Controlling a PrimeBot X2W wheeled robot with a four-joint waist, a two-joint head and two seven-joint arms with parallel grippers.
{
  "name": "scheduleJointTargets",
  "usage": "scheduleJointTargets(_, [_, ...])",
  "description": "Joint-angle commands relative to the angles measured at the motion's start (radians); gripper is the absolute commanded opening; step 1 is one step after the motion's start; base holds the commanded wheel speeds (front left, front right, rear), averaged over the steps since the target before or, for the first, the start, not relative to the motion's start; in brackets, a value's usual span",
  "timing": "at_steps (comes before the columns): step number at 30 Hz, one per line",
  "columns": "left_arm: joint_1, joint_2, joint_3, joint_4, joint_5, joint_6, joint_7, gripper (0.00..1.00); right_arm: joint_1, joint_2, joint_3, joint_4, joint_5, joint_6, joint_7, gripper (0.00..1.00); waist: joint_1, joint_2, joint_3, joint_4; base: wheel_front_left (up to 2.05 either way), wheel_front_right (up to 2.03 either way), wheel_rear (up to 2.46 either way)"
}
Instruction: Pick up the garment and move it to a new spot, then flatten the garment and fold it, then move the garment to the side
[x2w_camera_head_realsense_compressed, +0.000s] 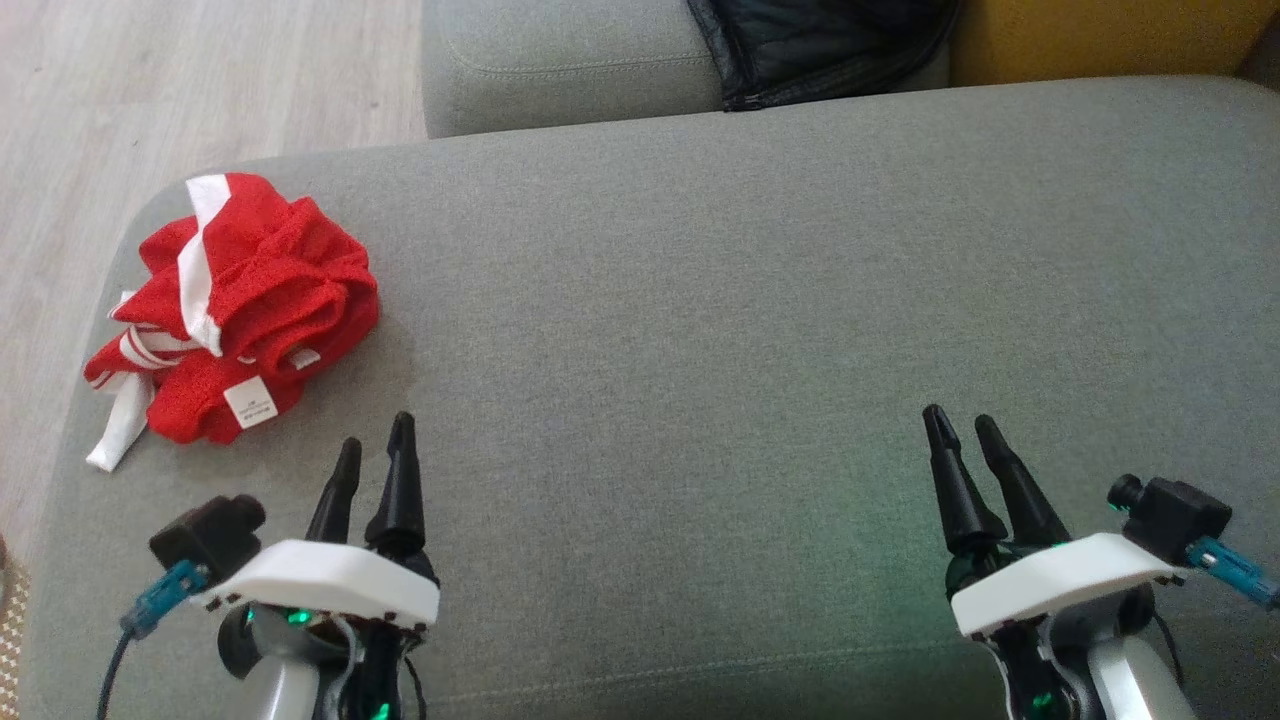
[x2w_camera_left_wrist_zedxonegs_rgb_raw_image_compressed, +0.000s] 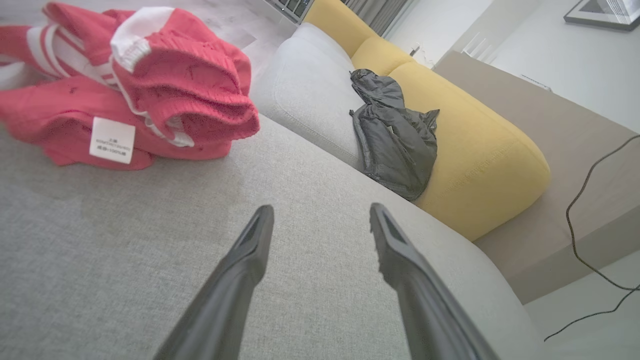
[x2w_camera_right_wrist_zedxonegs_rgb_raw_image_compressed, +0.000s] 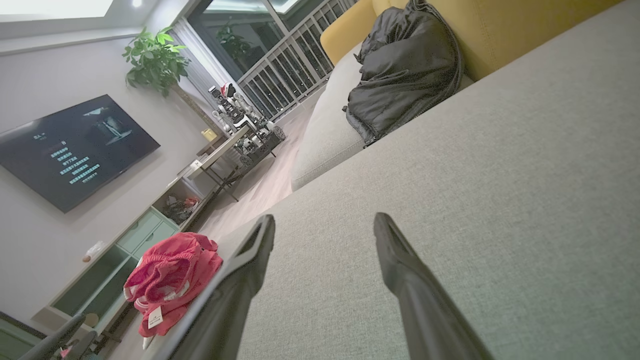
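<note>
At the near edge of the grey seat cushion (x2w_camera_head_realsense_compressed: 700, 300), found the left tool (x2w_camera_head_realsense_compressed: 376, 432) spread wide and holding nothing, fingers clear of the fabric. Found the right tool (x2w_camera_head_realsense_compressed: 960, 418) likewise spread wide and empty, well apart from the left.

Located the garment (x2w_camera_head_realsense_compressed: 240, 300), red knit with white stripes, crumpled in a heap at the cushion's left end, just ahead of the left tool and near the rounded corner, white label (x2w_camera_head_realsense_compressed: 250, 403) facing up.

Judged step in hand: first pickup, not yet begun. Recommend approaching with the left tool and descending onto the highest fold rather than the trailing white strip (x2w_camera_head_realsense_compressed: 115, 430). Advise pinching deep enough to take more than 1 layer, then lifting straight before carrying toward the middle. Advise keeping away from the cushion edge to avoid dragging the heap onto the floor.

Noted cushion surface as flat and woven. Beyond: dark jacket (x2w_camera_head_realsense_compressed: 820, 45) on a second grey seat (x2w_camera_head_realsense_compressed: 560, 60) against a yellow backrest (x2w_camera_head_realsense_compressed: 1100, 40); pale wood floor (x2w_camera_head_realsense_compressed: 150, 90) at left. In the right wrist view, noted a wall television (x2w_camera_right_wrist_zedxonegs_rgb_raw_image_compressed: 70, 150) and a potted plant (x2w_camera_right_wrist_zedxonegs_rgb_raw_image_compressed: 155, 60).
</note>
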Motion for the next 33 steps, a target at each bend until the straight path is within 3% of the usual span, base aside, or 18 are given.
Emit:
scheduleJointTargets(1, [-0.054, 0.013, 0.009, -0.044, 0.036, 0.006, -0.013, 1.00, -0.051, -0.010, 0.017, -0.045, -0.036, 0.005, -0.015, 1.00, 0.0000, 0.0000, 0.001, 0.000, 0.00, 0.00, 0.00])
scheduleJointTargets(33, [-0.051, 0.025, -0.082, -0.102, 0.416, 0.093, -0.103, 1.00, -0.047, -0.011, 0.039, -0.103, -0.405, 0.007, -0.105, 1.00, 0.0000, 0.0000, -0.011, -0.012, 0.00, 0.00, 0.00])
